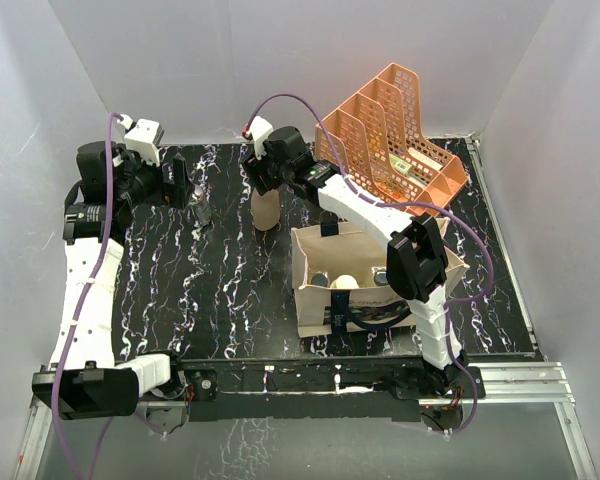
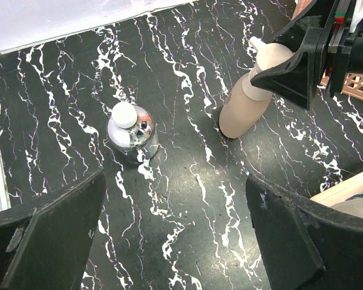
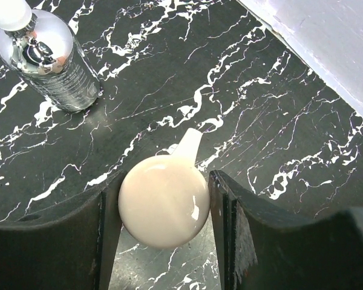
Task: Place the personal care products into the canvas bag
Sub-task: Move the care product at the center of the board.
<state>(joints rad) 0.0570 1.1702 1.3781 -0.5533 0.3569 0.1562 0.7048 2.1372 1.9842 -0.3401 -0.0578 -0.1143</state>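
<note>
right gripper [image 3: 163, 187]: closing on the cream cap of the tan bottle, one finger at each side of the cap; reaches from the right base across to the far middle of the table.
tan bottle [image 3: 163, 211]: upright on the table [image 1: 230, 290], its top between the right gripper's fingers, spout pointing away from the wrist camera; stands left of the canvas bag and apart from it.
left gripper [image 2: 175, 199]: open wide, nothing between the fingers; hangs over the far left of the table, aimed at bare marble with the silver bottle ahead.
silver bottle [image 2: 132, 134]: upright, white cap on top, mirror-bright body; free of both grippers, near the tan bottle on its left, not touching it.
canvas bag [image 1: 315, 300]: beige, standing open on the right half of the table, a navy handle and a dark print on the near side; partly hidden by the right arm.
inside the bag: several bottle tops visible through the opening, one pale and round, darker ones beside it; too small to tell which is which.
peach mesh organizer [image 1: 400, 150]: tilted at the far right corner, just behind the bag.
table: black marble pattern with white veins, white walls on three sides.
</note>
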